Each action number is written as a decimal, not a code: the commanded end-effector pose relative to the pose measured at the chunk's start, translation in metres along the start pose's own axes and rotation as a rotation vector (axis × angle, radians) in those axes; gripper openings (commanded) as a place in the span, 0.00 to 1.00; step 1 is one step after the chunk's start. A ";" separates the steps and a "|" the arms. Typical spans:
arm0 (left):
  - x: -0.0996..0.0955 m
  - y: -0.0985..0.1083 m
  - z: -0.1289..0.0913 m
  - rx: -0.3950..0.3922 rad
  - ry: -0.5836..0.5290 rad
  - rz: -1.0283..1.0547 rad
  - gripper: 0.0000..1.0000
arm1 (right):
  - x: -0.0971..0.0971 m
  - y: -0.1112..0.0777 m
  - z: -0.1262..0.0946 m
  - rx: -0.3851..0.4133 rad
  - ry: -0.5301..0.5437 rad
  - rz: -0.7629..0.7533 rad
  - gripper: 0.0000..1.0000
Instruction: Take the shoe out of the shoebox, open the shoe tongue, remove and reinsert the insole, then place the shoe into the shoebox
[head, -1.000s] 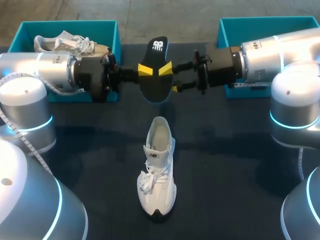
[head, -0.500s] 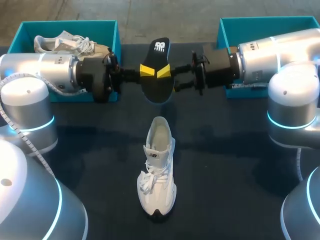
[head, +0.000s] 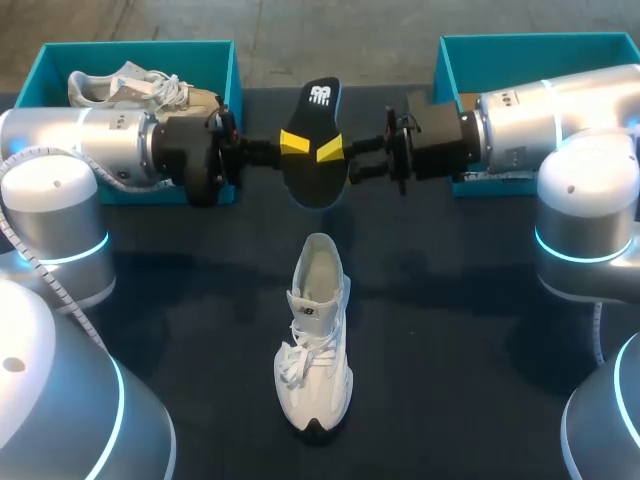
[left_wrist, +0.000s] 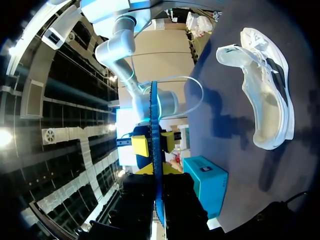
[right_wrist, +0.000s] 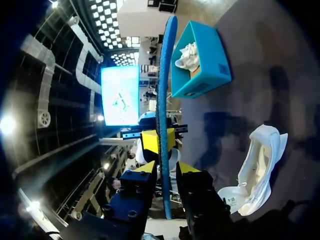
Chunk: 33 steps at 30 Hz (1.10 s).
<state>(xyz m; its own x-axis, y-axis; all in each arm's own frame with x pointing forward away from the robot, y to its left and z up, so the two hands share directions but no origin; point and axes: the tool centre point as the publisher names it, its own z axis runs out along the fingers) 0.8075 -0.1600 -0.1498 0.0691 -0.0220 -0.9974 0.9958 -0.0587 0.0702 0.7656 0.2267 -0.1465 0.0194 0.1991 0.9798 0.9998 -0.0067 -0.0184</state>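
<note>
A black insole (head: 315, 170) with a blue edge hangs above the far middle of the table. My left gripper (head: 293, 140) is shut on it from the left. My right gripper (head: 338, 160) comes in from the right and stands open, one finger on each side of the insole with thin gaps. In the right wrist view the insole (right_wrist: 164, 75) runs edge-on between the fingers of my right gripper (right_wrist: 166, 170). In the left wrist view its edge (left_wrist: 155, 125) rises from my left gripper (left_wrist: 156, 185). The white shoe (head: 313, 350) stands upright on the table, toe toward the front.
A teal shoebox (head: 235, 70) at the far left holds another white shoe (head: 125, 88). A second teal box (head: 445, 60) stands at the far right, partly behind my right arm. Dark tabletop surrounds the shoe.
My right gripper's fingers have narrowed around the insole. The left gripper and the insole have stayed in place.
</note>
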 end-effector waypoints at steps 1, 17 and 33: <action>0.000 -0.002 0.000 -0.001 0.000 0.003 0.00 | 0.001 0.000 0.002 0.000 -0.004 -0.002 0.23; -0.001 -0.004 0.000 0.011 0.001 0.006 0.00 | 0.000 0.000 0.003 0.008 -0.003 -0.013 0.18; -0.001 -0.006 0.000 0.015 0.007 0.005 0.00 | -0.002 0.005 0.004 0.014 0.004 -0.022 0.00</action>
<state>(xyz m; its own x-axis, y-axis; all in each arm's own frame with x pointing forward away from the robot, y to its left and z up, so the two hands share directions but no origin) 0.8024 -0.1603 -0.1497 0.0736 -0.0159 -0.9972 0.9944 -0.0749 0.0746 0.7688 0.2274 -0.1476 -0.0029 0.1953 0.9807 1.0000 0.0094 0.0010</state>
